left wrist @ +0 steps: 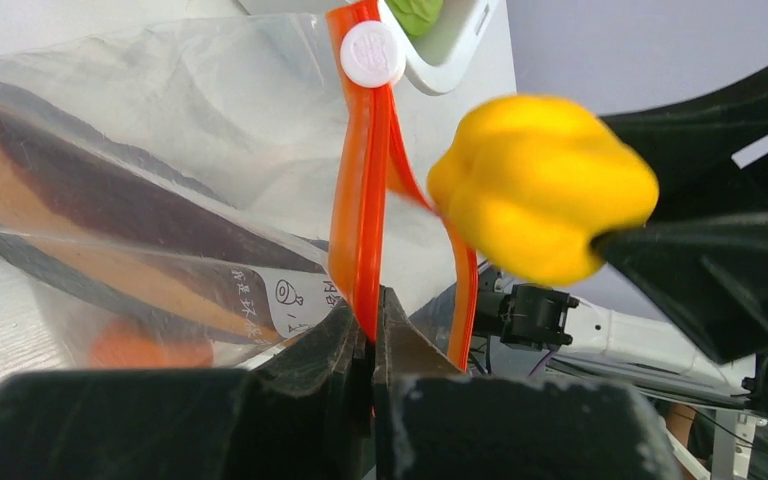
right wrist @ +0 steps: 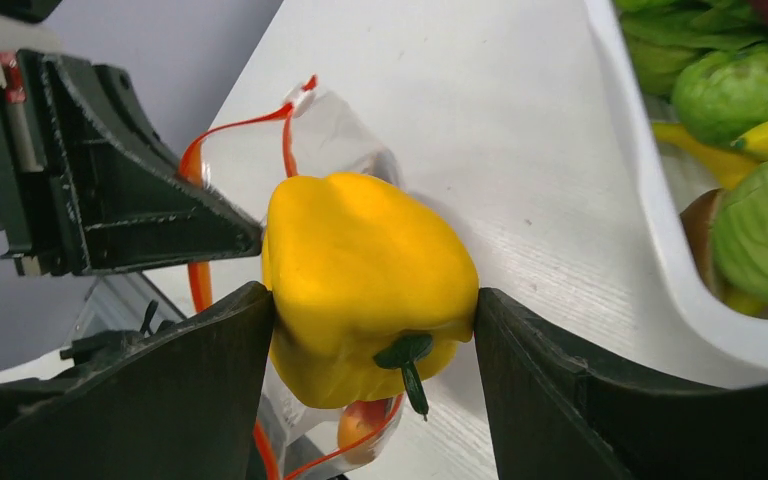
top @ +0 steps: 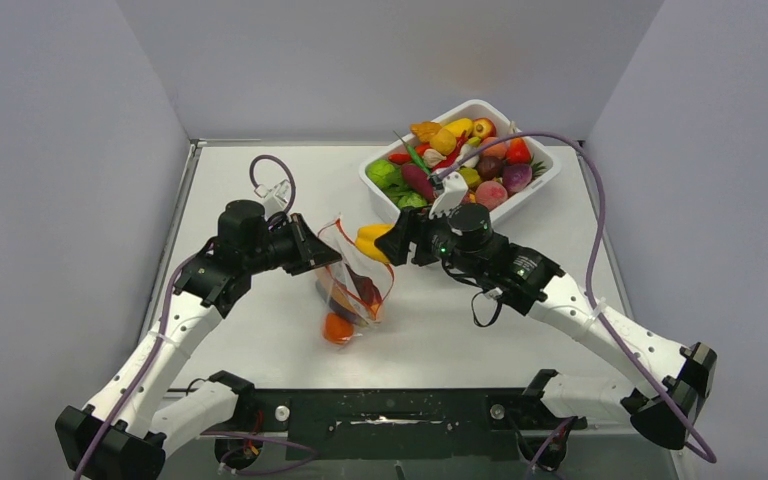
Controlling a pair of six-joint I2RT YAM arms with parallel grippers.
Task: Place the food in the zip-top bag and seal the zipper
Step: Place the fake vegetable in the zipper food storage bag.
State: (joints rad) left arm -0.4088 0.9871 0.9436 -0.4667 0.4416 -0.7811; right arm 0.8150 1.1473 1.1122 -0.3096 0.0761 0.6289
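The clear zip-top bag (top: pixel 352 285) lies in the middle of the table, mouth held up and open. It holds an orange ball (top: pixel 337 327) and a long dark sausage shape (left wrist: pixel 110 215). My left gripper (top: pixel 328 257) is shut on the bag's red-orange zipper strip (left wrist: pixel 360 190), which carries a white slider (left wrist: pixel 373 54). My right gripper (top: pixel 388 243) is shut on the yellow pepper (right wrist: pixel 365 280) and holds it right at the bag's mouth, above the table. The pepper also shows in the left wrist view (left wrist: pixel 540 185).
A white rectangular tub (top: pixel 545 181) stands at the back right, full of toy fruits and vegetables, among them green cabbage pieces (right wrist: pixel 740 95). Grey walls close in the left, back and right sides.
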